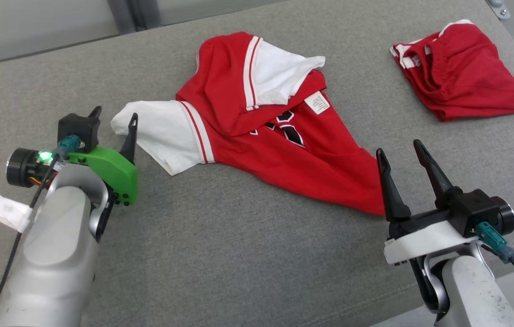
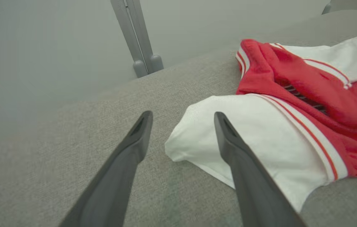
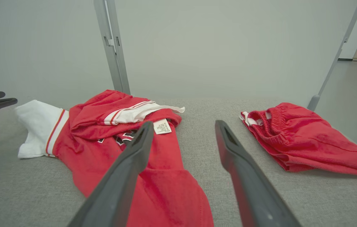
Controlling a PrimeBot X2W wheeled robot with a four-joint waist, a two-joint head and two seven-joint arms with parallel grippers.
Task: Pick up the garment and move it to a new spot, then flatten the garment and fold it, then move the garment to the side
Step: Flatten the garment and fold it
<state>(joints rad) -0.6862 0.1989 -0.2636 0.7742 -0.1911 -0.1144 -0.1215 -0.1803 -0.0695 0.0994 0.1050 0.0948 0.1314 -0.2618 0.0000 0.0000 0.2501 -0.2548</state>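
The left gripper has its jaws spread wide and holds nothing. The jersey, red with white sleeves and striped trim, lies crumpled on the grey padded surface. In the left wrist view, the end of its nearer white sleeve lies between these jaws: the cuff corner sits in the gap near the tips, and one finger crosses in front of the cloth. I cannot tell whether that finger touches the sleeve.

The right gripper is also wide open and empty. The jersey's red lower corner lies just beside the finger on the jersey's side, low near its base. In the right wrist view that finger crosses over the red body, while the other finger stands over bare grey fabric. A white care label shows just past the first finger's tip. A pair of red shorts lies bunched ahead of the right jaws, on their outer side, well apart from the jersey.
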